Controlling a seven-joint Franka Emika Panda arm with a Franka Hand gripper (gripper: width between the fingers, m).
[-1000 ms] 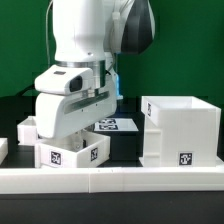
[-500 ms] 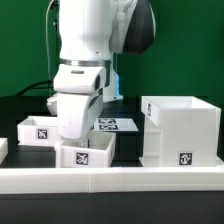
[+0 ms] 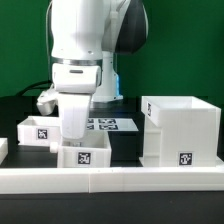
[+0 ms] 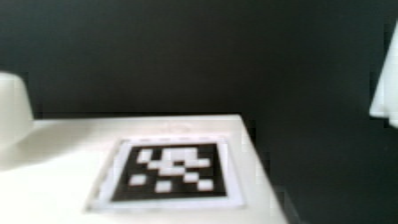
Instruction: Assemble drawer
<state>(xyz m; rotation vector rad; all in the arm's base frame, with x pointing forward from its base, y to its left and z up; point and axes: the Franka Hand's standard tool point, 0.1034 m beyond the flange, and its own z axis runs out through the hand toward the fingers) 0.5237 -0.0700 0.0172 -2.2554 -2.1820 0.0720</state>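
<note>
- A low white border wall (image 3: 150,180) is running across the front of the black counter (image 3: 125,150).
- Just behind it, a small open-topped tray (image 3: 85,156) is sitting with its tag facing the front.
- On the exterior view's right, the large cube housing (image 3: 181,130) is standing upright on the counter, apart from that tray, with a tag low on its front face.
- The white arm (image 3: 80,50) is reaching straight down over the front tray. Its gripper (image 3: 76,138) is hanging at the tray's back rim, and from here I cannot tell whether the fingers are spread or closed, or whether they are touching the tray.
- On the exterior view's left, a second small tray (image 3: 38,131) is lying a little farther back.
- Behind the arm, the marker board (image 3: 113,125) is lying flat on the counter.
- The wrist view is showing only a blurred white surface with one square tag (image 4: 173,176) against the dark counter; I cannot tell which part this is.
</note>
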